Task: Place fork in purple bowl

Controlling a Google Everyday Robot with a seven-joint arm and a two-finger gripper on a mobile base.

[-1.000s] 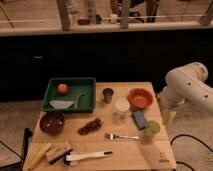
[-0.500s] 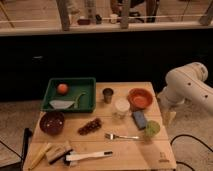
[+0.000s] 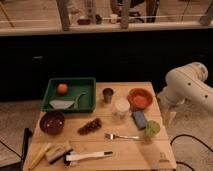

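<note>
The small silver fork (image 3: 121, 136) lies flat on the wooden table (image 3: 100, 150), right of centre, tines pointing left. The dark maroon-purple bowl (image 3: 52, 122) stands at the table's left side, below the green tray. My gripper (image 3: 168, 117) hangs off the white arm (image 3: 190, 87) at the table's right edge, well right of the fork and far from the bowl. It holds nothing that I can see.
A green tray (image 3: 71, 93) with an orange and a pale object sits at back left. An orange-red bowl (image 3: 139, 97), metal cup (image 3: 108, 94), white cup (image 3: 121, 106), blue item (image 3: 139, 119), green cup (image 3: 152, 129), grapes (image 3: 90, 126) and a white-handled tool (image 3: 87, 156) lie around.
</note>
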